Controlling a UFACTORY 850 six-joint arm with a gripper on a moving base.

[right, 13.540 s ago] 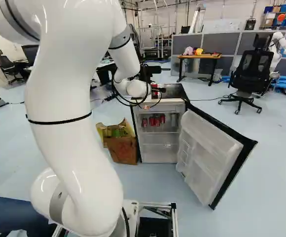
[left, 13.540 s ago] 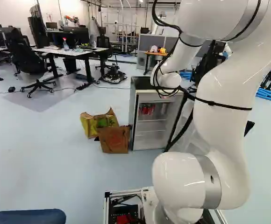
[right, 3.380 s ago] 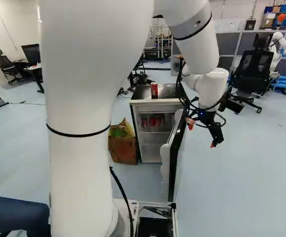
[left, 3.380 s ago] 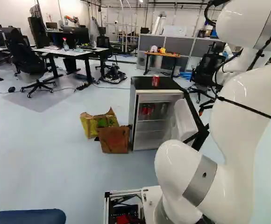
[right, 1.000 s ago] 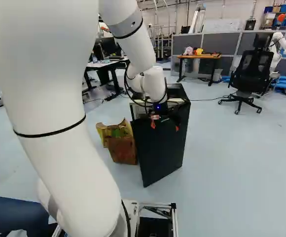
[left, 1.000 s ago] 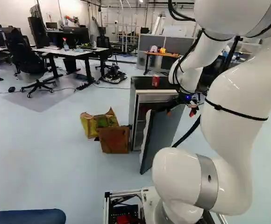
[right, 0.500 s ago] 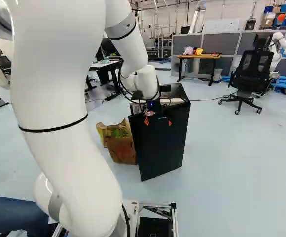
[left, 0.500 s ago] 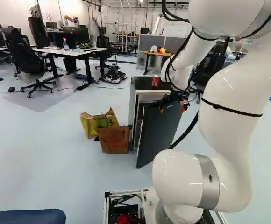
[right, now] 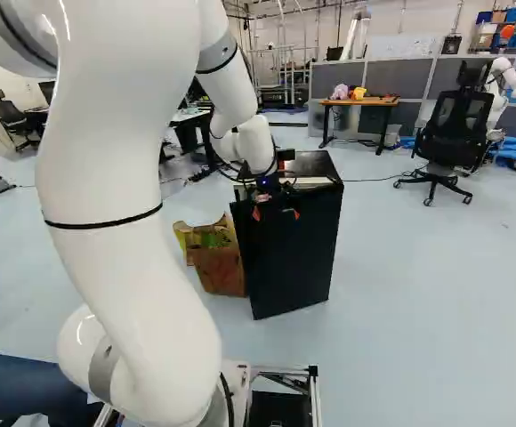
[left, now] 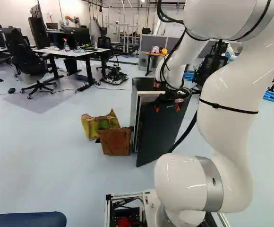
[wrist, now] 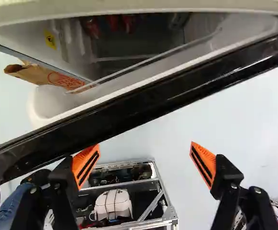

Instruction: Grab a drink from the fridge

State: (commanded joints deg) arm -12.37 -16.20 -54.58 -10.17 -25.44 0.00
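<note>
Wrist view pincer [wrist: 144, 145]: wide open, gripping nothing.
Door [wrist: 129, 112]: likely stiff; take free edge.
Cans [wrist: 128, 23]: likely slippery, dentable; pinch mid-body.

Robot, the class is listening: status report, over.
Gripper open, empty, by the ajar fridge door. One red can atop the fridge, partly behind the arm. Door partly blocks access inside. Over.

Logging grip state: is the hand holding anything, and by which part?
Nothing is held. The hand stands open near the fridge door, its orange pads apart with nothing gripped between them.
</note>
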